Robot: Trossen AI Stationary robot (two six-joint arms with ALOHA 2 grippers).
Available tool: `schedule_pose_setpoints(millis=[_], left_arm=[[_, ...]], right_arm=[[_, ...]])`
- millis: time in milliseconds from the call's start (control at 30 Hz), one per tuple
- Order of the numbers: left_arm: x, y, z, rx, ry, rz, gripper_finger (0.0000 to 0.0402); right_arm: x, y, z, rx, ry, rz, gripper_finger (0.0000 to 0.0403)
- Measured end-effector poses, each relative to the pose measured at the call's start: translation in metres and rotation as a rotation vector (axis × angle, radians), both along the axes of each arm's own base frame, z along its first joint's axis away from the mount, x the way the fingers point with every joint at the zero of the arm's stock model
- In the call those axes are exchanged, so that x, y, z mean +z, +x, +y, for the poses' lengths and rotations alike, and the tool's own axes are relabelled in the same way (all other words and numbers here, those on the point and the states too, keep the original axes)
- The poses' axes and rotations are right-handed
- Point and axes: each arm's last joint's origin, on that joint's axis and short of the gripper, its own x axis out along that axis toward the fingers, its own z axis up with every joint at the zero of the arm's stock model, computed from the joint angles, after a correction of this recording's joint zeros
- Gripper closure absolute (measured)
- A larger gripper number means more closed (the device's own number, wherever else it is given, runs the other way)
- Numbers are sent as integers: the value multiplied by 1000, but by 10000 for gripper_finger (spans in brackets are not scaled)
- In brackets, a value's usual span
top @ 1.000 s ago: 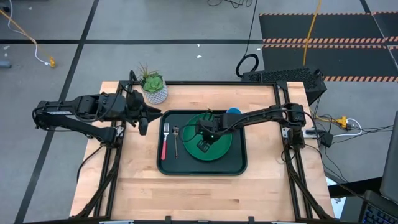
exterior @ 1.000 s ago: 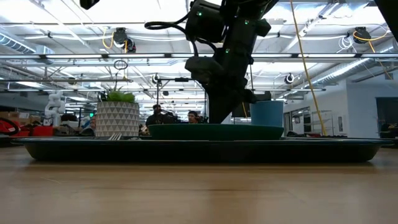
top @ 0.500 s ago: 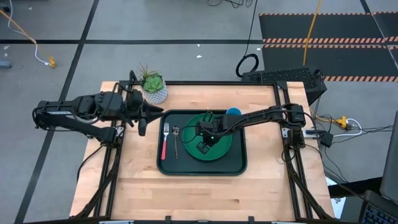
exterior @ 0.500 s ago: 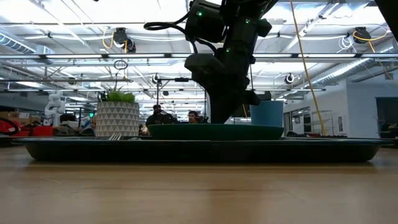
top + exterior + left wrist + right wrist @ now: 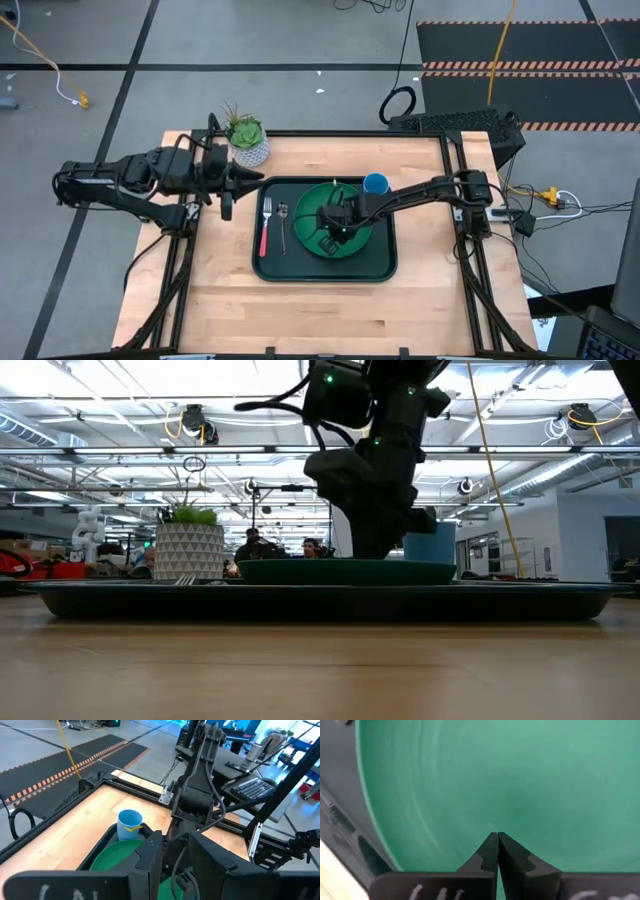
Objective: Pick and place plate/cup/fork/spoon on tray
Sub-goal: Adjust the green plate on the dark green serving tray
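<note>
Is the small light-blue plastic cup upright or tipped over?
Upright. The small light-blue plastic cup shows its round open mouth from above and stands straight at the dark rectangular tray's far right corner.

looks like a big open robotics lab or workshop: grey floor point(image 5: 250, 40) with black tape lines, hazard-striped mats point(image 5: 520, 65), ceiling strip lights point(image 5: 120, 452), people at desks point(image 5: 250, 545) behind the wooden table point(image 5: 320, 310).

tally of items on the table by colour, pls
Green: 1, plate
Dark grey: 1, tray
Blue: 1, cup
Silver: 1, spoon
Pink-handled: 1, fork
White: 1, plant pot
Total: 6
</note>
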Motion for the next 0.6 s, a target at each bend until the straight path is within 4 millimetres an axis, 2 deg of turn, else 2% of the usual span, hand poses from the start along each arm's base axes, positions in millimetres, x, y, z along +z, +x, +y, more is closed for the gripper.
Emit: schedule_pose_setpoints(millis=[600], left_arm=[[-1, -1, -11, -70, 10, 8, 303]], right_arm=[[-1, -4, 31, -103, 49, 18, 403]])
